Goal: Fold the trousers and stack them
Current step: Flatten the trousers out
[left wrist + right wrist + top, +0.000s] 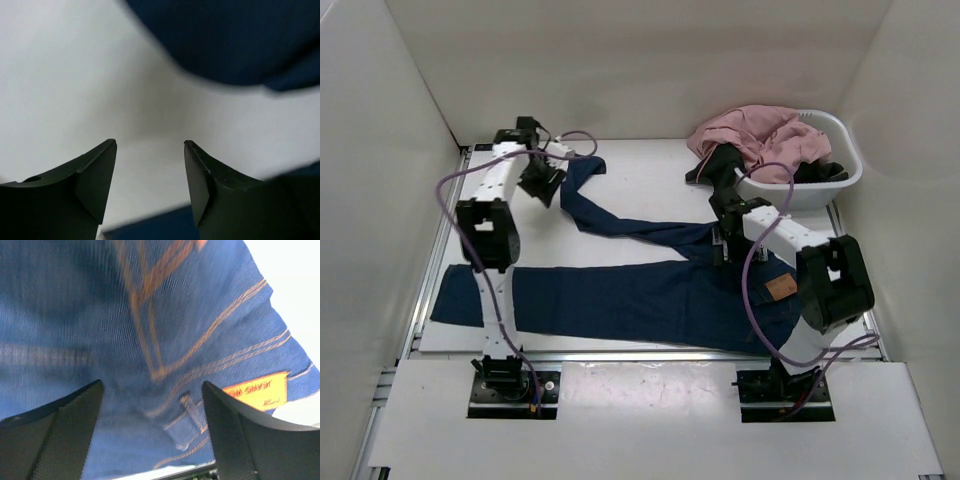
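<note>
Trousers (650, 295) lie on the bench (650, 175) with one leg splayed, so the left end effector (542, 185) gapes empty near its cuff, the right end effector (724, 247) likewise over the waistband

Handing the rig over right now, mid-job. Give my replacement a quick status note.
Left gripper: open, empty, over bare table beside the far leg's end.
Right gripper: open, empty, above the seat near the orange patch.
Trousers: unfolded on the table, one leg straight along the near side, the other angled away to the far left.
Done: nothing folded. Left: fold, then stack.
</note>
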